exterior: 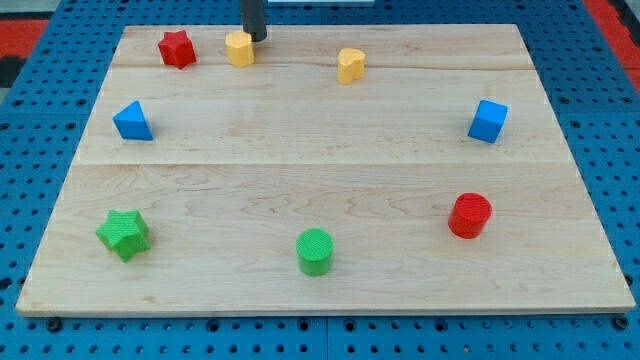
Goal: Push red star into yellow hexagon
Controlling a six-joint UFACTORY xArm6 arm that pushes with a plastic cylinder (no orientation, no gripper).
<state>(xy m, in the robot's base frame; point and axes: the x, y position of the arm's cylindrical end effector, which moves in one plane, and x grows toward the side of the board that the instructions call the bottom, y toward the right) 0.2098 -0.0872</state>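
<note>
The red star (pixel 176 48) lies near the view's top left of the wooden board (pixel 320 230). The yellow hexagon (pixel 239 48) lies just to its right, with a gap between them. My tip (pixel 256 38) stands at the view's top, right behind the yellow hexagon's upper right side, touching or almost touching it. It is on the far side of the hexagon from the red star.
A yellow heart (pixel 350 65) lies right of the hexagon. A blue triangle (pixel 132 121) sits at the left, a blue cube (pixel 487 121) at the right. A green star (pixel 124 234), a green cylinder (pixel 315 251) and a red cylinder (pixel 469 215) lie along the bottom.
</note>
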